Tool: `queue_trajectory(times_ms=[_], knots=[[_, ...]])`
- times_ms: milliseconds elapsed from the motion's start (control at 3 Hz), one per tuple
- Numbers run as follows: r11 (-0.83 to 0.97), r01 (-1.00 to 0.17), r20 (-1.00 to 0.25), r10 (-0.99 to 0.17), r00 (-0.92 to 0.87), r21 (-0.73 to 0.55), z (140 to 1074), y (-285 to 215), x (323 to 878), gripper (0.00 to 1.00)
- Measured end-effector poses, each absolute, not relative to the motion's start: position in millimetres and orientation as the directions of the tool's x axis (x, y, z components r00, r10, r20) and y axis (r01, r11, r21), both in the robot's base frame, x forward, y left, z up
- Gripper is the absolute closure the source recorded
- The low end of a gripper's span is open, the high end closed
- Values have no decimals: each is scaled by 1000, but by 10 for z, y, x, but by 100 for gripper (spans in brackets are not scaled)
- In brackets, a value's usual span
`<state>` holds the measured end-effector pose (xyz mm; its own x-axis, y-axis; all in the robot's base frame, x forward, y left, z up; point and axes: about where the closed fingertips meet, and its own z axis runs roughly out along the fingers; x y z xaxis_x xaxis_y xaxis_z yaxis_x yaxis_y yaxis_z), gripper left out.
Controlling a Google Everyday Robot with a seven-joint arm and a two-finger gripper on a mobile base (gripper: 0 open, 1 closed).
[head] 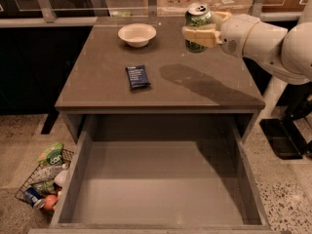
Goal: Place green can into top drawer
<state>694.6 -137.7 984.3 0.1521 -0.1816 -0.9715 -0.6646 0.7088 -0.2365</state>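
The green can (197,18) has a mottled green body and a silver top with a pull-tab. My gripper (201,33) is shut on the green can and holds it upright above the back right part of the table top. The white arm reaches in from the right. The top drawer (161,189) stands pulled open below the table's front edge, with a bare flat grey floor and thin side walls. The can is behind and above the drawer, not over it.
A white bowl (137,34) sits at the back of the grey-brown table (97,87). A dark blue flat packet (137,76) lies left of centre. A wire basket (41,184) of bottles and packets stands on the floor at the left.
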Motion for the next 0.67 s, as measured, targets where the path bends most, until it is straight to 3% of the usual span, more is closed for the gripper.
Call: queue_trajectory(times_ms=[667], knots=[[685,-696,-977,-164,139,-214,9763,-1257,6892,100]])
